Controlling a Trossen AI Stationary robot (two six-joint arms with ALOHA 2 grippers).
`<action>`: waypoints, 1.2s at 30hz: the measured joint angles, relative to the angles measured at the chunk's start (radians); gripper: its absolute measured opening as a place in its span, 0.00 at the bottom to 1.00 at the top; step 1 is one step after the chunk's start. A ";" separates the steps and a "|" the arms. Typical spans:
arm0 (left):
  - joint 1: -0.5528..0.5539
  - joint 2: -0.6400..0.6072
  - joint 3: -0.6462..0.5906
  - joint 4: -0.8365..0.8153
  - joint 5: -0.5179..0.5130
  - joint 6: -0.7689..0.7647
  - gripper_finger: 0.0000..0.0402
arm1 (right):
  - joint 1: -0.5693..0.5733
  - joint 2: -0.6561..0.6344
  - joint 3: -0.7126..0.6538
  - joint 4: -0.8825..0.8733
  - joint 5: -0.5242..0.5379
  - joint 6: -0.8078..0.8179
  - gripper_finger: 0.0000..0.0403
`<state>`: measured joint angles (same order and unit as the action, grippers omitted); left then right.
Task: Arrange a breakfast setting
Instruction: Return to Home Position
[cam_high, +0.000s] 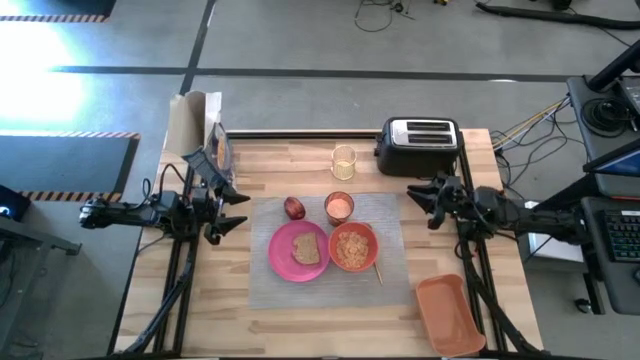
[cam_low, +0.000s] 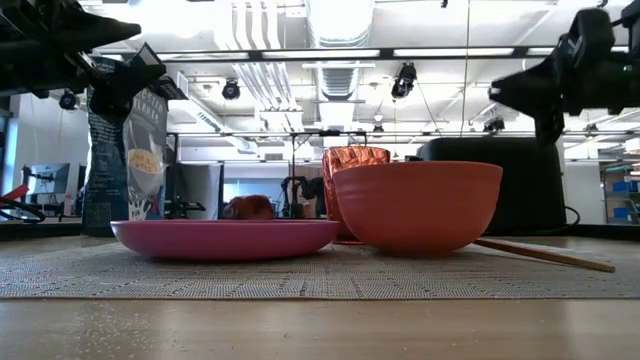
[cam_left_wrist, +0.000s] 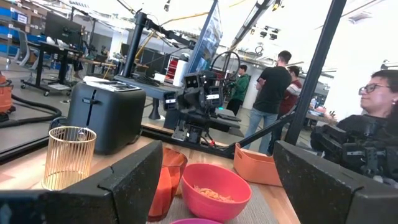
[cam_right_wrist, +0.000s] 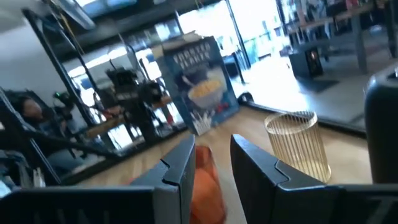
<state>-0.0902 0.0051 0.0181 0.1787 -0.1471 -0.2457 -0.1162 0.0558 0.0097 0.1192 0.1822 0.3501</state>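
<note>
From above, the grey placemat (cam_high: 330, 292) carries the pink plate (cam_high: 283, 262) with toast (cam_high: 306, 248), orange bowl (cam_high: 373, 240), cup (cam_high: 340, 206), apple (cam_high: 294, 207) and wooden utensil (cam_high: 377, 270); the left gripper (cam_high: 238, 211) and right gripper (cam_high: 420, 204) hang beside it, jaws spread, empty. At table height the plate's rim hides the toast and the lower part of the apple, and the bowl hides part of the cup. Each wrist view shows the cup partly behind a finger.

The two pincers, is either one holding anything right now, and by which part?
Nothing is held. The left pincer and the right pincer both stand open and empty, raised at either side of the grey placemat.
</note>
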 joint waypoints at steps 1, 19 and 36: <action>0.000 0.000 0.000 0.000 0.000 0.000 0.72 | 0.000 -0.009 0.000 -0.026 0.000 0.011 0.23; 0.000 0.000 0.000 -0.001 0.000 0.000 0.72 | 0.000 -0.030 0.000 -0.079 -0.008 0.120 0.23; 0.000 0.000 0.000 0.000 0.000 0.000 0.72 | 0.000 -0.028 0.000 -0.081 -0.007 0.118 0.23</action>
<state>-0.0902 0.0051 0.0181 0.1783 -0.1471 -0.2455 -0.1158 0.0277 0.0097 0.0380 0.1757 0.4683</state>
